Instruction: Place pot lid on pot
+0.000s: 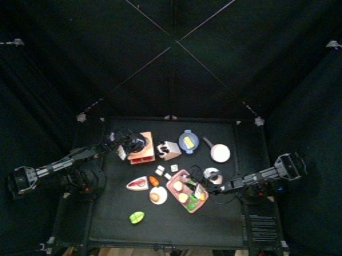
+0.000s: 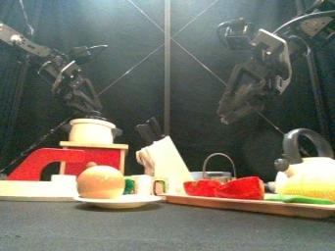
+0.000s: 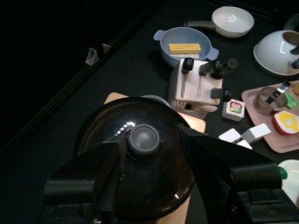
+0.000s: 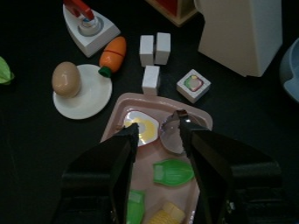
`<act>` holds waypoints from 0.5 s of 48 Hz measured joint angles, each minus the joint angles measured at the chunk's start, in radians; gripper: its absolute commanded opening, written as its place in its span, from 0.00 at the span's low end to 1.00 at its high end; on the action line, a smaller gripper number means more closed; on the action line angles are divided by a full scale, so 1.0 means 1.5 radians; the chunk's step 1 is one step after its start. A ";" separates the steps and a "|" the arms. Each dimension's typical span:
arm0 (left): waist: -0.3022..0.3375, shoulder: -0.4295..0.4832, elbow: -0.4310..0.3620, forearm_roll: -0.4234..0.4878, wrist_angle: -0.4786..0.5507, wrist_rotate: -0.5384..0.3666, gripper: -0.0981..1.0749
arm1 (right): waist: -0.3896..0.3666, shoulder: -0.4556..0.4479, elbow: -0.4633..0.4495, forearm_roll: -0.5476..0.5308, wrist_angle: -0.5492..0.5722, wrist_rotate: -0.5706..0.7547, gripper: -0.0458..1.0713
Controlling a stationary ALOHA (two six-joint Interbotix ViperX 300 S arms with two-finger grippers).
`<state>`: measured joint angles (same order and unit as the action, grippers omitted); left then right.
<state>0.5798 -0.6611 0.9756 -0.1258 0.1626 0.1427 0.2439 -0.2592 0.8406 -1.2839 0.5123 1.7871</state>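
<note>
Placement looks all but finished, as we judge it.

From the top view we see the pot (image 1: 135,146) at the table's left rear on a red toy stove (image 1: 139,153), with the left gripper (image 1: 123,141) right at it. The right gripper (image 1: 222,185) hangs well apart over the front right. At this height we can see that the pot is covered.

In the front view the pot stands upright on the stove and a low rounded cap, which we take for the pot lid (image 2: 89,121), sits level on its rim. The left gripper hovers just above it. The right arm rests high on the other side.

The left wrist view settles most of it. The dark domed lid lies flat with its knob (image 3: 142,137) centred, and it hides the pot beneath. Our left gripper's jaws stand open over the dome, to either side of its knob, gripping nothing.

In the right wrist view the right gripper's jaws are apart and empty above a pink tray (image 4: 121,112) of toy food, far from the work.

So we judge the lid set and let go. What is left is lifting the left arm clear without nudging the knob, and checking that the lid sits square.
</note>
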 measured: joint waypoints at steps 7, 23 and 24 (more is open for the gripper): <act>-0.003 -0.002 -0.002 0.000 -0.001 0.000 0.82 | 0.000 0.000 0.000 -0.001 0.000 0.000 0.75; -0.007 -0.012 -0.001 0.000 -0.002 0.000 0.82 | 0.000 0.000 0.000 0.001 -0.001 0.000 0.75; -0.007 -0.014 -0.001 0.000 -0.002 -0.001 0.82 | 0.000 0.000 0.000 0.000 -0.002 0.000 0.75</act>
<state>0.5691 -0.6826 0.9741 -0.1258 0.1595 0.1411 0.2439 -0.2592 0.8406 -1.2839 0.5093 1.7871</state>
